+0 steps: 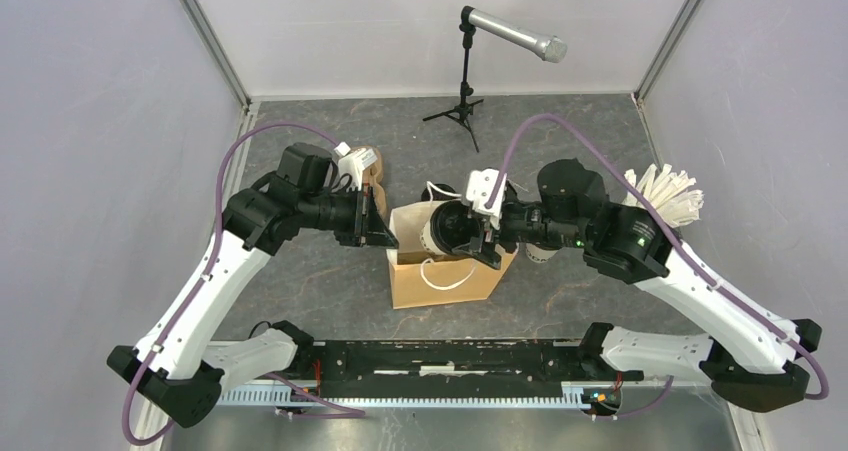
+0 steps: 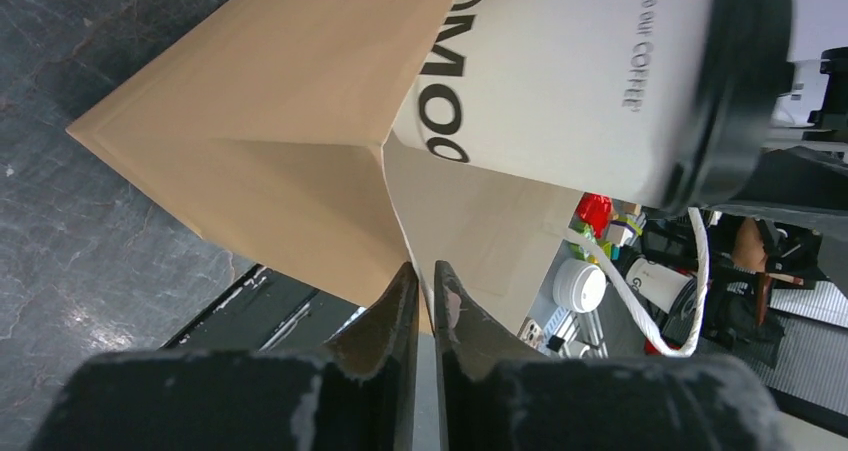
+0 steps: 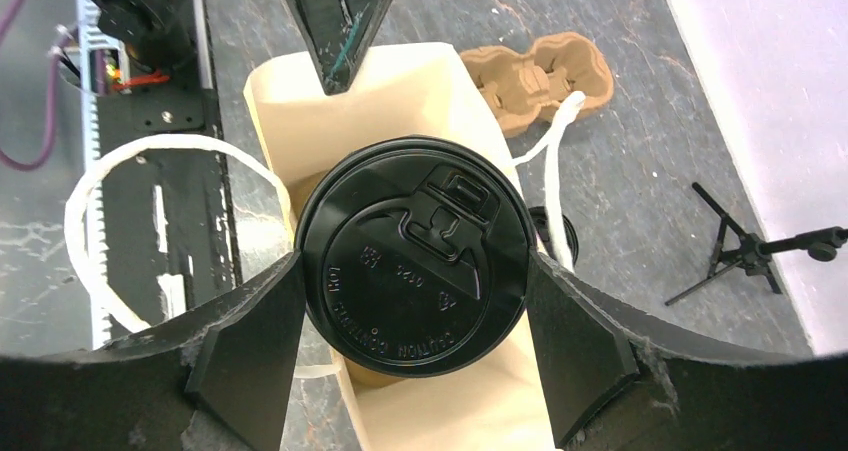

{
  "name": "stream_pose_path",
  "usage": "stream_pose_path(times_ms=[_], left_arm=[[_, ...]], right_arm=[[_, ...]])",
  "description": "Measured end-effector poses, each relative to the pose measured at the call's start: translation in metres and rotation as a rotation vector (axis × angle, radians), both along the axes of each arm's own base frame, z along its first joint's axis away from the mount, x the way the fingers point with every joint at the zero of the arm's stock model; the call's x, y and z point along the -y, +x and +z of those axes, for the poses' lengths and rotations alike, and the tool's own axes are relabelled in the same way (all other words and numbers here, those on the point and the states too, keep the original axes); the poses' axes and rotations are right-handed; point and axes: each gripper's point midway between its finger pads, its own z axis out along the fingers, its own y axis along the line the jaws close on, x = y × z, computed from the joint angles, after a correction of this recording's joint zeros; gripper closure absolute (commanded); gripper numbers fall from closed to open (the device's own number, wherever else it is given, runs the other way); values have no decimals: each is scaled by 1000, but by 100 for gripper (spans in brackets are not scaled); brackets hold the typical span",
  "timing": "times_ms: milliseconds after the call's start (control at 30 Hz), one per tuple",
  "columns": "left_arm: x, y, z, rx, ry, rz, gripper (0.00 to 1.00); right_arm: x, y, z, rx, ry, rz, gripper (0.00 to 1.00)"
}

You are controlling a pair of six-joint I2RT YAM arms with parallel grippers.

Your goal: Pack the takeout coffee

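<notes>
A white takeout coffee cup [image 1: 438,229] with dark lettering [image 2: 560,81] and a black lid [image 3: 415,246] hangs tilted at the mouth of a brown paper bag [image 1: 445,281], its bottom end inside. My right gripper [image 1: 472,231] is shut on the cup, one finger against each side of the lid [image 3: 412,271]. From the left, my left gripper [image 1: 383,233] pinches the bag's [image 2: 270,121] upper edge; its fingers stand almost together with the paper between them [image 2: 427,271]. A second white cup [image 1: 537,254] stands under my right arm, by the bag's right side.
The brown cup carrier [image 1: 362,163] [image 3: 540,76] lies behind the bag near my left arm. A cup of white wrapped straws [image 1: 668,196] stands at the right. A microphone stand [image 1: 465,91] is at the back. The bag's white rope handles [image 3: 90,211] hang loose.
</notes>
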Motion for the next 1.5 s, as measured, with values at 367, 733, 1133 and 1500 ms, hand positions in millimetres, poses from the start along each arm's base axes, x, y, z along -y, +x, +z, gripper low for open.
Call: stream_pose_path(times_ms=[367,733,1133,1500], left_arm=[[-13,-1,13,36,21,89,50],[-29,-36,-4,-80,20,141,51],[-29,-10,-20,-106,114,199,50],[-25,7,-10,-36,123,189,97]], right_arm=[[-12,-23,-21,44,-115,56,33],[-29,-50,-49,98,-215,83,33],[-38,-58,-51,140,-217,63,34],[-39,-48,-51,171,-231,-3,34]])
